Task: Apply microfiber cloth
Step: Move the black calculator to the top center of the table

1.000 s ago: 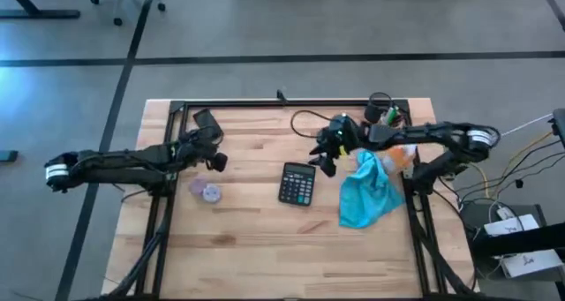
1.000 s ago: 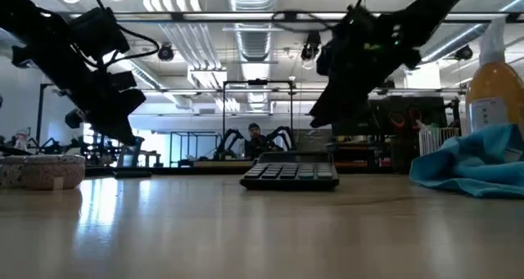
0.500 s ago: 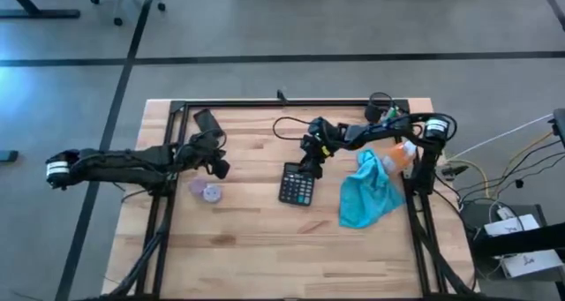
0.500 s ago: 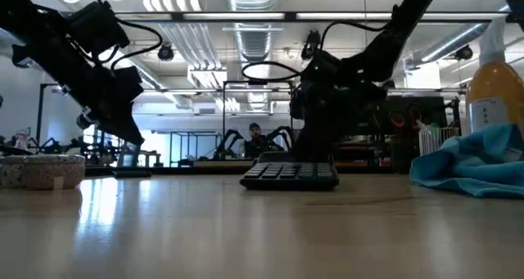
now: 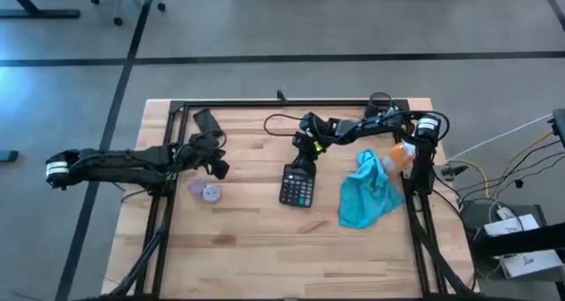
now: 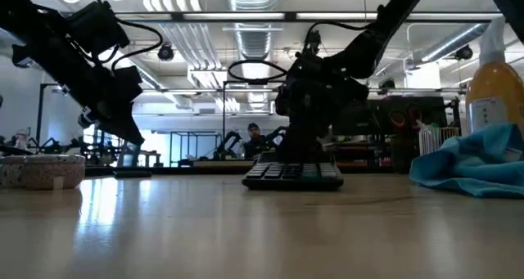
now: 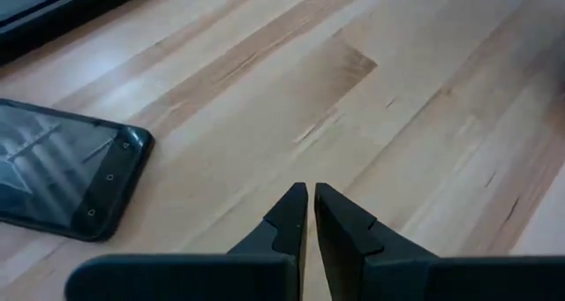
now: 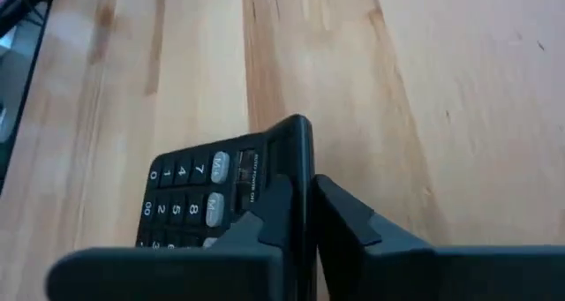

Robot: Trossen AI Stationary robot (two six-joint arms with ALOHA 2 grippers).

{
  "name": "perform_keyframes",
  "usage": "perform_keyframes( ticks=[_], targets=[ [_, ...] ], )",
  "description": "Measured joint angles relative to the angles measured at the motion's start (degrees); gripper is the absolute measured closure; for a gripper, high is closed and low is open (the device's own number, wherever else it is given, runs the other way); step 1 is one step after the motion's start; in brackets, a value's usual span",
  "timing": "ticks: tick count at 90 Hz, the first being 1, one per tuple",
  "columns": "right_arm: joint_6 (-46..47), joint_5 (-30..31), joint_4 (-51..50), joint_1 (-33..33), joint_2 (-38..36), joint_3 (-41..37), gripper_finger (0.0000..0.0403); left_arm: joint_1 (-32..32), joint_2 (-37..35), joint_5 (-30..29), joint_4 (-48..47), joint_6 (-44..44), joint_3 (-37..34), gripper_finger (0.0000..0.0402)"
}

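**Right gripper at calculator edge; cloth untouched on right side of table**

Microfiber cloth point(image 5: 368, 195): one, turquoise, crumpled in a heap on the right part of the table point(image 5: 256, 248), just beside the right frame rail. Long axis runs from the far side toward the near side, slightly slanted; narrower end points toward the orange bottle point(image 5: 402, 154) that it touches. No gripper touches it. In the low view the cloth point(image 6: 475, 164) lies at the right edge, in front of the bottle.

Right gripper point(image 5: 305, 157): fingers nearly closed, a thin gap only, tips down at the far edge of the calculator point(image 5: 298, 185); they pinch it. Wrist view shows the calculator point(image 8: 229, 191) edge between the fingertips.

Left gripper point(image 5: 214, 164): fingers almost together, holding nothing, hovering above bare wood near the phone point(image 5: 205, 120).

Count: one cloth, one calculator, one phone, one bottle, one small round container point(image 5: 210, 191), two arms.
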Motion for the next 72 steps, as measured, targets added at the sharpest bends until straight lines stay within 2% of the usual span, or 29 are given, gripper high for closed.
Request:
perform_keyframes(
  ticks=[24,45,52,61,72],
  targets=[
    [-3.9,0.5,-4.6,-2.2,-0.5,5.1,0.0393,0.0,0.0,-0.3,0.5,1.2,0.0,0.0392],
    [-7.9,0.9,-5.9,-8.9,-0.5,8.7,0.0393,0.0,0.0,-0.4,0.9,1.5,0.0,0.0392],
    [-8.3,3.0,-5.9,-11.8,-0.5,8.9,0.0393,0.0,0.0,-0.7,0.9,1.5,0.0,0.0392],
    [-8.4,5.9,-6.1,-15.2,-0.5,9.0,0.0393,0.0,0.0,-3.3,1.2,0.9,0.0,0.0392],
    [-8.4,6.7,-6.1,-18.2,-0.5,8.9,0.0380,0.0,0.0,-8.5,1.4,-4.3,0.0,0.0390]
  ],
)
